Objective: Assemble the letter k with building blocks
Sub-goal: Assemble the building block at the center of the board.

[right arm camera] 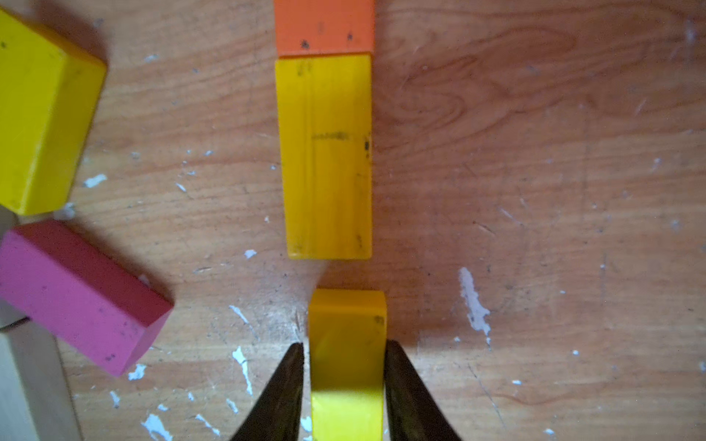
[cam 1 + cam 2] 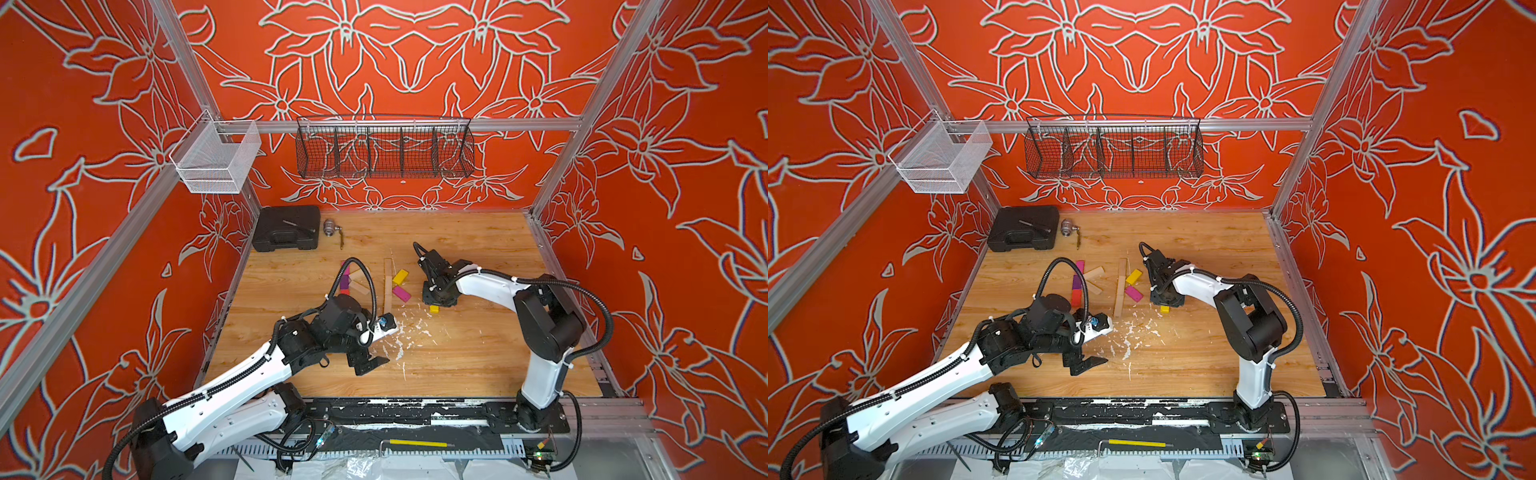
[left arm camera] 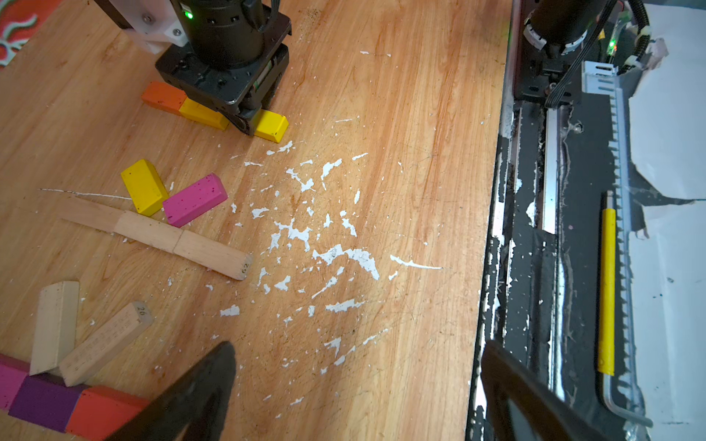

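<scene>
My right gripper (image 1: pixel 345 343) is shut on a yellow block (image 1: pixel 345 317) that rests on the wooden table. It lies a short gap from the end of a line made of a yellow block (image 1: pixel 324 156) and an orange block (image 1: pixel 324 26). In a top view only its tip (image 2: pixel 434 308) shows under the gripper. Beside it lie a loose yellow block (image 3: pixel 144 186), a magenta block (image 3: pixel 195 198) and a row of three plain blocks (image 3: pixel 160 233). Further left sit two plain blocks (image 3: pixel 55 324), one of them printed, against a magenta, purple and red line (image 3: pixel 44 401). My left gripper (image 3: pixel 357 343) hangs open over bare table, holding nothing.
White flecks (image 2: pixel 409 332) are scattered between the grippers. A black case (image 2: pixel 286 227) and a metal valve (image 2: pixel 330 227) sit at the back left. A black wire basket (image 2: pixel 384 147) and a white mesh basket (image 2: pixel 216 156) hang on the frame. A yellow-handled tool (image 2: pixel 415 443) lies on the front rail.
</scene>
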`<state>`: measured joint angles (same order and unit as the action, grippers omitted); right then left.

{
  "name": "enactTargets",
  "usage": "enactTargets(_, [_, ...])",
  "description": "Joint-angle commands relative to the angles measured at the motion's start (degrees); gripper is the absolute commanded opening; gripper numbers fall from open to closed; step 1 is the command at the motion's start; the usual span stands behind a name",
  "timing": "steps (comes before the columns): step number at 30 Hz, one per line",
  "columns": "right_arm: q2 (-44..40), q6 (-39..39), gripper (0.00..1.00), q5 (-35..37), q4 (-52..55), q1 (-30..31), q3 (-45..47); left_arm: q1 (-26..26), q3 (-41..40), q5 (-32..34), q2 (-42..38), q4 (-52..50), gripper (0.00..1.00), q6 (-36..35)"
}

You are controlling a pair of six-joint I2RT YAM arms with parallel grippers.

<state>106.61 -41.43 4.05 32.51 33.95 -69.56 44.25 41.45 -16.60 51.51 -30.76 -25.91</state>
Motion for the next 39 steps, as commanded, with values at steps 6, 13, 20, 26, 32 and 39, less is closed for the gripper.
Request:
enactTargets(6, [0.79, -1.20, 0.31, 0.95, 0.10, -0.27, -0.10, 0.21, 1.46, -0.45, 0.83, -0.09, 0.97, -0.82])
enactTargets(13, [1.58, -0.94, 0.31, 1.49, 0.45, -0.35, -1.62, 0.18, 1.44, -0.37, 1.22, -0.09, 0.97, -0.97])
enactTargets(20, [2.11, -0.66, 0.31, 1.49, 0.35, -0.46, -2.49, 0.15, 1.53, -0.04, 1.65, -0.18, 0.97, -1.06])
enactTargets(26, [2.73, -0.45, 0.30, 1.83, 0.64, -0.73, -2.93, 0.16, 1.53, 0.06, 1.93, -0.17, 0.97, -1.11])
enactTargets(32, [2.78, -0.34, 0.30, 2.30, 0.62, -0.77, -3.12, 0.11, 1.61, 0.05, 2.37, -0.09, 0.97, -1.27])
enactTargets(39, [3.38, 0.00, 0.31, 2.28, 0.56, -0.94, -3.53, 0.07, 1.72, 0.15, 2.95, -0.09, 0.97, -1.42])
